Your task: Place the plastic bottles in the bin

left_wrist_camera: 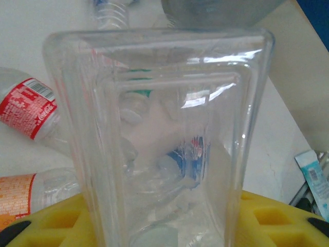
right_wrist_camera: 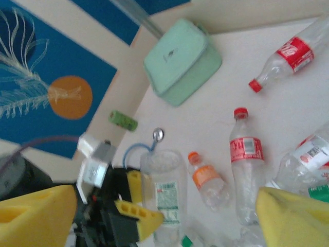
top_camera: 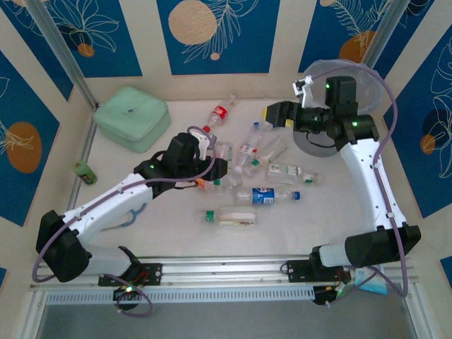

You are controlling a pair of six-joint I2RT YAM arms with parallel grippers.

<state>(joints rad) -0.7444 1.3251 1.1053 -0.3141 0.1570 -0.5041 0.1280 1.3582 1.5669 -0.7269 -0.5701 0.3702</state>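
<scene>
One clear bottle (left_wrist_camera: 164, 128) sits clenched in the left gripper (right_wrist_camera: 141, 200) at the middle of the bench (top_camera: 282, 226), its length lying across the gripper's fingers, with the bin (top_camera: 374, 88) far right beside the spread, empty right gripper (top_camera: 274, 113).

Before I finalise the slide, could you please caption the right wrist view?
Left tool grips a clear bottle beside an orange-capped bottle, mint-green case behind.

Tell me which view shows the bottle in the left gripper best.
Right wrist: the bottle appears almost whole, label included. Left wrist is too close, top external has it small beside the left gripper.
</scene>
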